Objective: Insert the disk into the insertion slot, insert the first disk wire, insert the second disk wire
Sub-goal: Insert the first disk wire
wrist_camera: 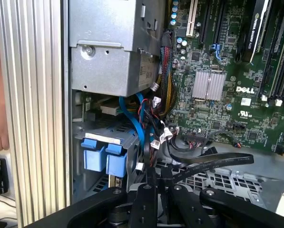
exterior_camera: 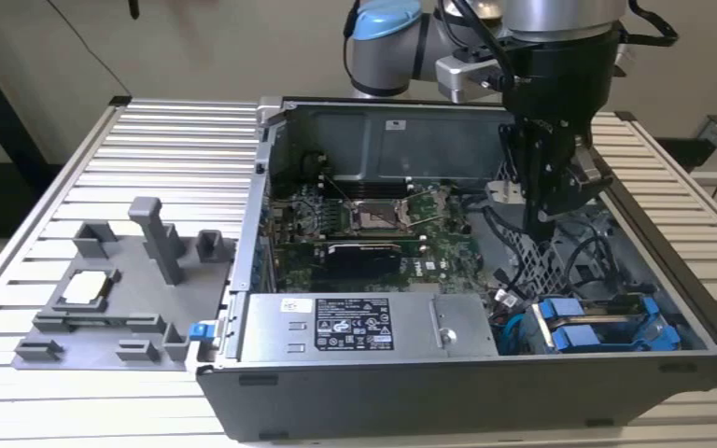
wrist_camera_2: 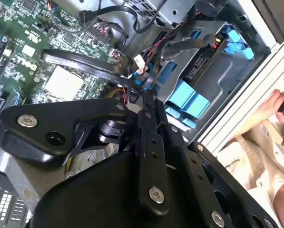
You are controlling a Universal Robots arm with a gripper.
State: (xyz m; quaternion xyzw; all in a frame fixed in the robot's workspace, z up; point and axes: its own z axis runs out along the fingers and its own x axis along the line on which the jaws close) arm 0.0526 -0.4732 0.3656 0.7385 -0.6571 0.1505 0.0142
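The disk, known by its bright blue carrier tabs (exterior_camera: 589, 327), sits inside the insertion slot of the grey metal drive cage (exterior_camera: 657, 347) at the case's corner near the exterior view's right. Both wrist views show the blue tabs (wrist_camera_2: 188, 97) (wrist_camera: 101, 154) at the cage (wrist_camera_2: 218, 76) (wrist_camera: 106, 134). My black gripper (exterior_camera: 541, 228) reaches down into the case beside the cage. Its fingers (wrist_camera_2: 148, 100) stand close together on the end of a flat black wire (wrist_camera: 213, 165) that loops over the perforated floor. Red, black and blue wires bunch up just past the fingertips (wrist_camera: 152, 176).
The motherboard (exterior_camera: 372, 219) fills the case's middle, and a grey power supply (exterior_camera: 358, 327) with a sticker lies at the front. A grey fixture (exterior_camera: 109, 299) stands on the slatted table at the exterior view's left. A person's hand (wrist_camera_2: 274, 102) is beside the case.
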